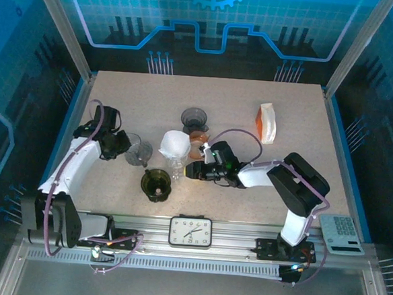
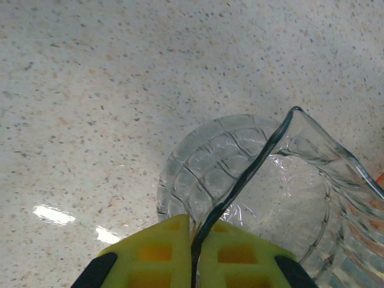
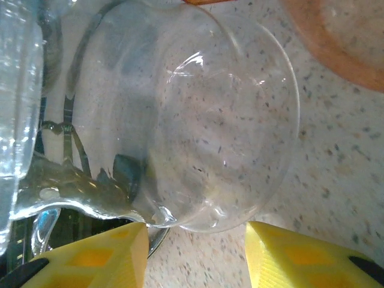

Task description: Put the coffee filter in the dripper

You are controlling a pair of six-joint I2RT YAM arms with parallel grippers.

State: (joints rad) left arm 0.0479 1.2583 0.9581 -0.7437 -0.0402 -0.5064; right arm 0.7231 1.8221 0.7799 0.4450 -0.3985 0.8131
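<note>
Here, left pincer (image 2: 197, 233) tight on glass dripper (image 2: 282, 192)

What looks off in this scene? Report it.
Nothing is spilled or broken. The white paper cone filter seems perched on a clear glass vessel, whereas the clear ribbed glass dripper, pinched at its rim by the left end effector, is empty.

I am working in a robot lab. My left arm (image 1: 70, 169) and right arm (image 1: 295, 188) are bolted to a metal rail (image 1: 237, 243) by a speckled table (image 1: 153, 94). A metal frame (image 1: 60, 23) and blue printed walls (image 1: 259, 17) stand around it.
</note>
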